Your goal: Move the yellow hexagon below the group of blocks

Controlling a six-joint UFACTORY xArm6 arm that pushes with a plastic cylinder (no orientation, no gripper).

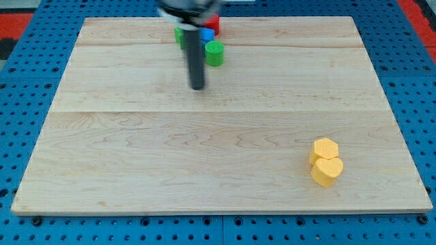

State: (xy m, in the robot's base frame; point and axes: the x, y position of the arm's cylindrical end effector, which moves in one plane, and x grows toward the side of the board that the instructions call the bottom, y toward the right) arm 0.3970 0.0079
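The yellow hexagon (325,148) lies at the board's lower right, touching a yellow heart (328,171) just below it. A group of blocks sits at the top centre: a green cylinder (214,52), a blue block (207,35), a red block (212,22) and a green block (180,35), partly hidden by my rod. My tip (197,86) rests on the board just below and left of the green cylinder, far up and left of the yellow hexagon.
The wooden board (136,156) lies on a blue perforated table (20,75). The arm's dark, blurred mount shows at the view's top centre, above the group.
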